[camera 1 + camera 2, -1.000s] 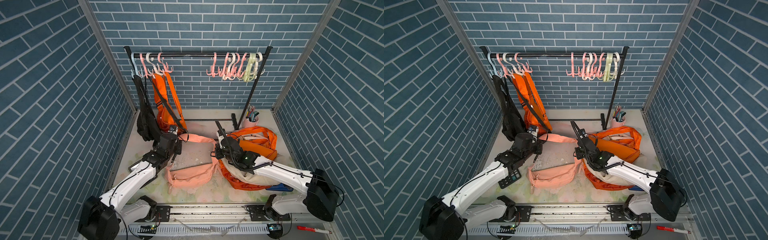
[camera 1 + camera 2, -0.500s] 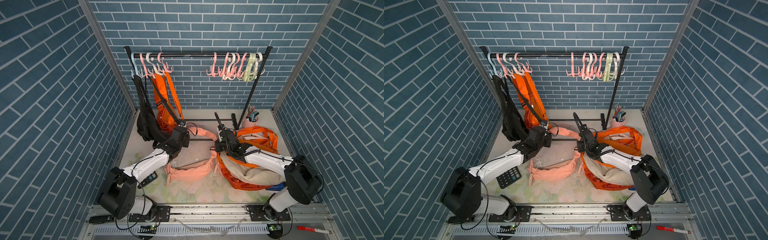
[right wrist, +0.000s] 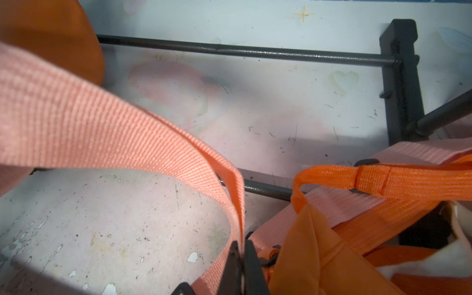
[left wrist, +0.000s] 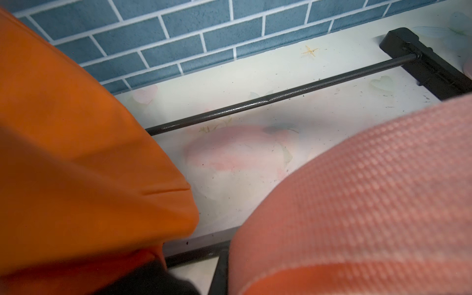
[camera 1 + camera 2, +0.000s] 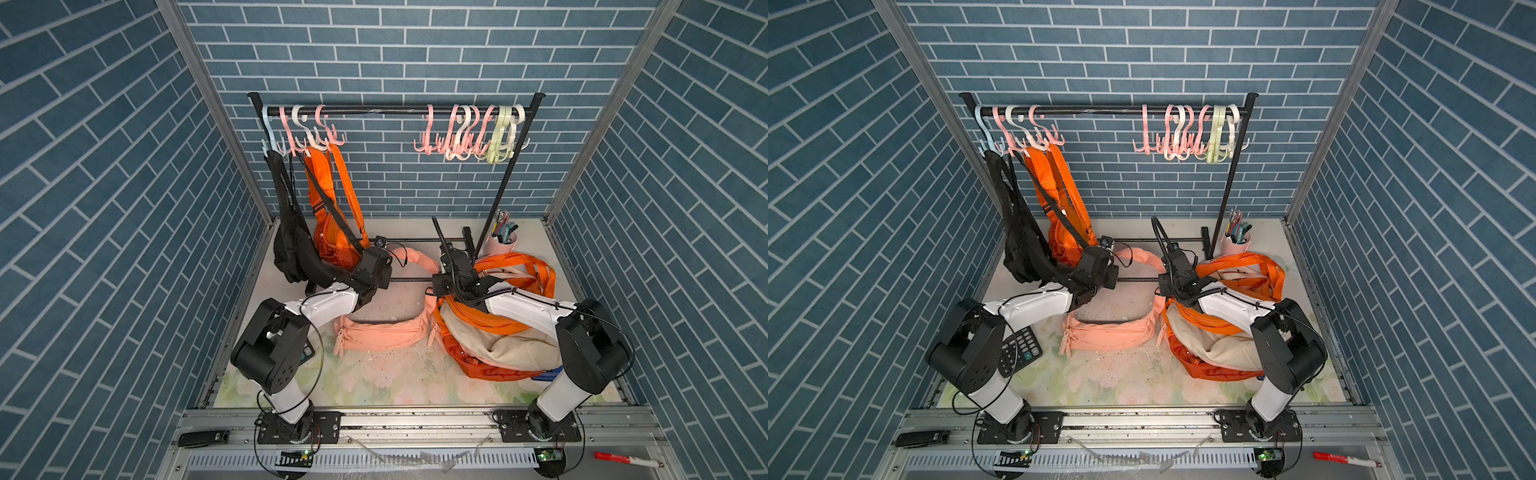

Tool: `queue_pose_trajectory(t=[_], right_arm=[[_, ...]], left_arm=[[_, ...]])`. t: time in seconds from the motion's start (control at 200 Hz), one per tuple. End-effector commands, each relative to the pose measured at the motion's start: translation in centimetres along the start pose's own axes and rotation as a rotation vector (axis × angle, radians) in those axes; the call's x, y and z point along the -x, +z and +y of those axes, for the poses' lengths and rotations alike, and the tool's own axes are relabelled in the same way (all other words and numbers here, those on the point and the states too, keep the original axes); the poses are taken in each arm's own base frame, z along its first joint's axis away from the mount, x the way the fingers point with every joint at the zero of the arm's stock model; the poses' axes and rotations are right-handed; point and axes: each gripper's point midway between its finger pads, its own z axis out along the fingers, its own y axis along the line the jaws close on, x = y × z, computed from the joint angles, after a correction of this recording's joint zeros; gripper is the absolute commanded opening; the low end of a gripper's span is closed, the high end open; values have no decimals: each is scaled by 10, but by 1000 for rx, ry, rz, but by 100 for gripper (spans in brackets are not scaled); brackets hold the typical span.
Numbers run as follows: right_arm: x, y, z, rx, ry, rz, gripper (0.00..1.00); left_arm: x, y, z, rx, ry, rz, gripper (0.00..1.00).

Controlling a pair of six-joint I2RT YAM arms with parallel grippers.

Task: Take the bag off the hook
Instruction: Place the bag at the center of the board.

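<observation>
Right pincer (image 3: 241, 268): jaws closed on the pink strap (image 3: 153, 143), webbing pinched edge-on between the fingertips.
Left pincer (image 5: 380, 270): closed. The same strap runs up to it, so I judge it clamped there too; the contact itself is hidden.

Strap arcs between the two pincers, above the rack's base bar (image 3: 255, 52). The pink bag (image 5: 382, 338) hangs from no hook. Its body lies on the desk (image 5: 374, 382), between the arms and in front of the base bar.
Left-hand hooks (image 5: 309, 133) carry a black bag (image 5: 291, 245) and an orange bag (image 5: 328, 232). An orange-and-cream heap (image 5: 498, 345) lies under the right arm.

Step in hand: set-down, nearly complete. The bag is off and resting, and only the strap is held up.
Next move calls for opening both pincers so the webbing drops. They should then withdraw without snagging the strap on the base bar or brushing the hanging orange bag, which is just beside the left pincer.

Versus a second ago:
- Both pincers have travelled toward the rack.
- Both elbows have folded upward.
- The strap loop has been drawn back with them.
- The bag's body has stayed roughly in place.
</observation>
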Motion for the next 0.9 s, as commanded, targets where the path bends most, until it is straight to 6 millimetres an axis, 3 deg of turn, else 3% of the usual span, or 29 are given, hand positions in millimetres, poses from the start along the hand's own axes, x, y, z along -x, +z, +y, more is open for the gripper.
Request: queue_pose_trajectory(t=[0.0,0.12,0.4,0.515,0.65,0.71,0.77,0.895], right_arm=[[2,6,-1,-2,27,22,0],[4,11,-4,-6,29,28,0],[7,14,-13,-7,48,38,0],[10,12,-15,-5,52,38,2],[16,8,-16,4,55,31,14],[18,6,-16,7,55,27,38],[24,2,-17,5,51,14,51],[33,-7,-17,7,47,-8,61]], left_arm=[[14,7,-9,-19,13,-26,0],[17,18,-13,-19,23,-17,5],[19,33,-28,-63,47,-4,40],[21,35,-30,-64,54,-2,46],[30,30,-29,-62,48,-21,51],[37,24,-28,-63,43,-40,54],[46,17,-28,-69,35,-64,57],[63,0,-26,-80,18,-109,61]])
